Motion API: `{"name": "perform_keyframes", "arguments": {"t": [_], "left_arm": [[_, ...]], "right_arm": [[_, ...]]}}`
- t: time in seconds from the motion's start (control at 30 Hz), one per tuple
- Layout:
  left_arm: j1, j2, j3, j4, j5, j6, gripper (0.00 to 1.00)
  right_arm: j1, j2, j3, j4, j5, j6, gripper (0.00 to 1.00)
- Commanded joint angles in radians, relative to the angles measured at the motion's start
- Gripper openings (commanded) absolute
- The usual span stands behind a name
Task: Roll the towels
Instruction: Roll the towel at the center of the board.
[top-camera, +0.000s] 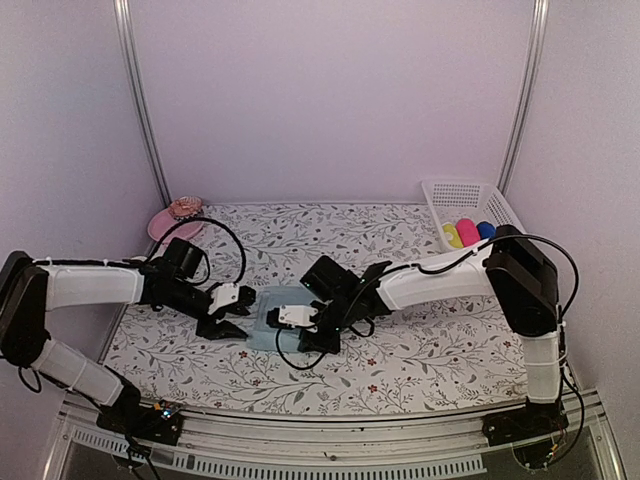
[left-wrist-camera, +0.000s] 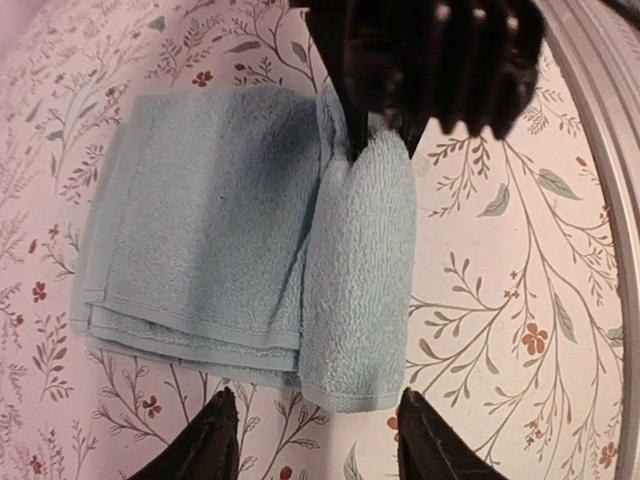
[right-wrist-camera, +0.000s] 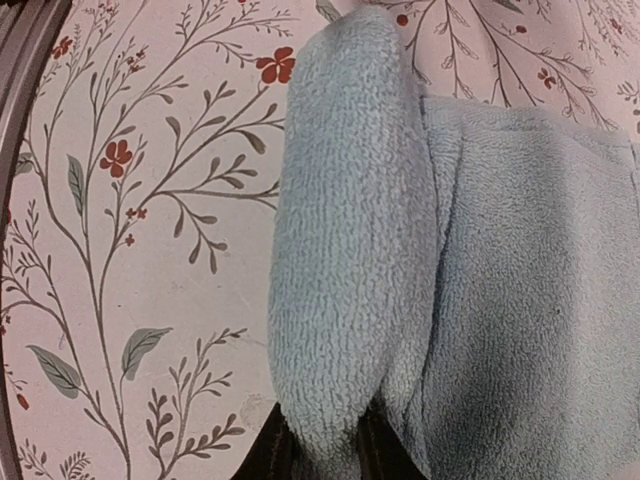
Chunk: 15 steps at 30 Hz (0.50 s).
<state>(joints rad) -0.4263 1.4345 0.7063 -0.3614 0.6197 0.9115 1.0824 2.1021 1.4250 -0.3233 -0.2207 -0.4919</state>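
Observation:
A pale aqua towel (top-camera: 272, 303) lies folded flat on the flowered tablecloth, midway between the two arms. Its near edge is turned over into a thick roll (left-wrist-camera: 360, 270). My right gripper (right-wrist-camera: 325, 455) is shut on one end of that roll (right-wrist-camera: 350, 220), the cloth bulging out between its fingers. In the left wrist view the right gripper (left-wrist-camera: 385, 140) shows as a dark mass at the roll's far end. My left gripper (left-wrist-camera: 318, 440) is open just off the roll's other end, its two fingertips (left-wrist-camera: 205, 440) apart from the cloth. Seen from above, the left gripper (top-camera: 232, 322) sits at the towel's left side.
A pink plate with a bowl on it sits at the back left corner. A white basket (top-camera: 470, 195) holding coloured items (top-camera: 467, 233) stands at the back right. A metal rail (top-camera: 330, 425) runs along the table's near edge, and walls close in on three sides.

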Motion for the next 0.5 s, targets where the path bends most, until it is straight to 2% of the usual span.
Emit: {"name": "perform_keyframes", "arguments": {"t": [0.0, 0.13, 0.27, 0.47], "left_arm": [[0.006, -0.130, -0.158, 0.247, -0.043, 0.035, 0.55], [-0.008, -0.256, -0.309, 0.382, -0.063, 0.101, 0.55], [-0.069, -0.385, -0.441, 0.507, -0.123, 0.158, 0.56], [-0.174, -0.483, -0.527, 0.545, -0.189, 0.210, 0.57]], "right_arm": [[-0.009, 0.066, 0.073, -0.176, -0.189, 0.074, 0.21], [-0.024, 0.093, 0.123, -0.230, -0.298, 0.116, 0.21], [-0.039, 0.107, 0.153, -0.258, -0.384, 0.163, 0.21], [-0.080, 0.159, 0.207, -0.289, -0.477, 0.230, 0.20]]}}
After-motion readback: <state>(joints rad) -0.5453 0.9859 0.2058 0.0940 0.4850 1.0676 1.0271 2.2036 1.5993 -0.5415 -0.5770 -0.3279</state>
